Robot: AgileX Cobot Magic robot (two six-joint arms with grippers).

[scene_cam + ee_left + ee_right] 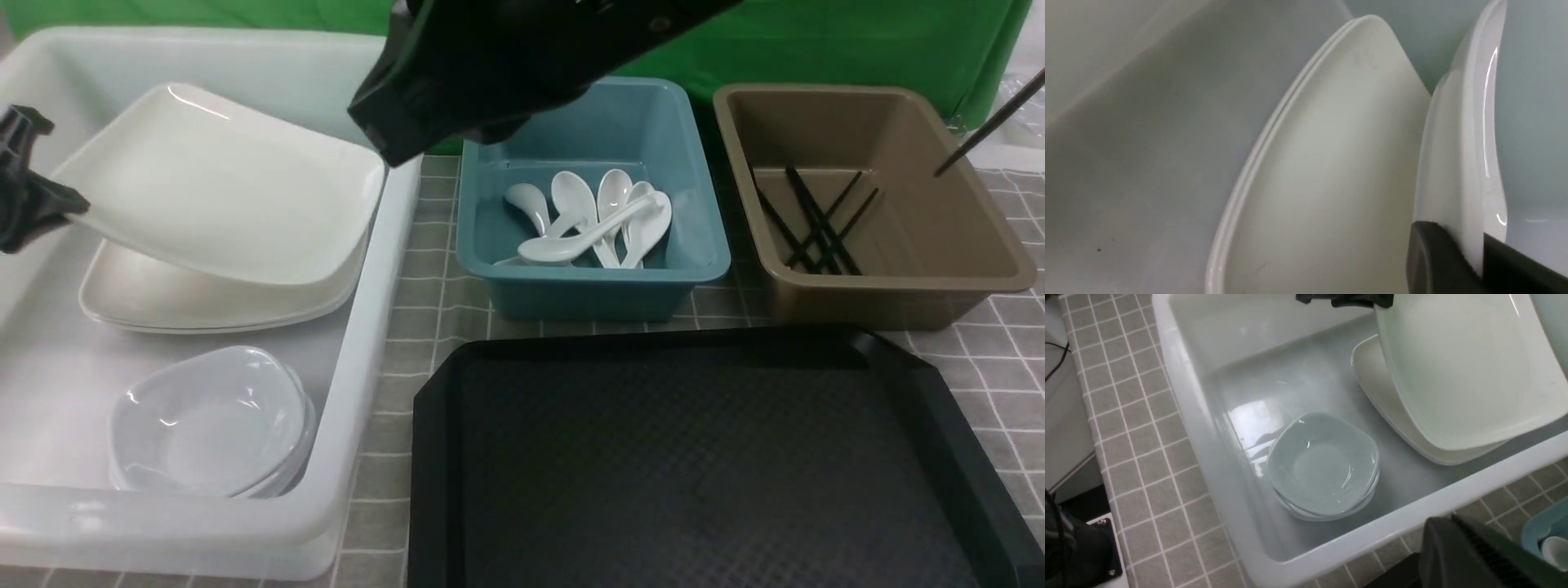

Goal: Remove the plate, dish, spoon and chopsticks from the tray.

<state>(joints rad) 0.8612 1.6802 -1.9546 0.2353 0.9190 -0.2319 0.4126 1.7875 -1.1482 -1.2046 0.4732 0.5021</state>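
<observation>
Pinching the plate (220, 188) by its rim with the left gripper (49, 200), jaws clamped, tilted over stacked plates (163, 306) just below in the white tub (359, 327), well apart from the tray (702, 457). Likely stiff, glossy, slippery, breakable: best held at the rim, lowered gently. Right gripper (1453, 547) pressed shut, contents unseen.

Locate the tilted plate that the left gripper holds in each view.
Front: plate upper left, slanting over the plate stack in the white tub.
Left wrist: plate edge-on beside the stack, clamped in the left gripper.
Right wrist: plate leaning over the stack, beyond the small dishes.
Shared landmark: the plate stack beneath it.
</observation>
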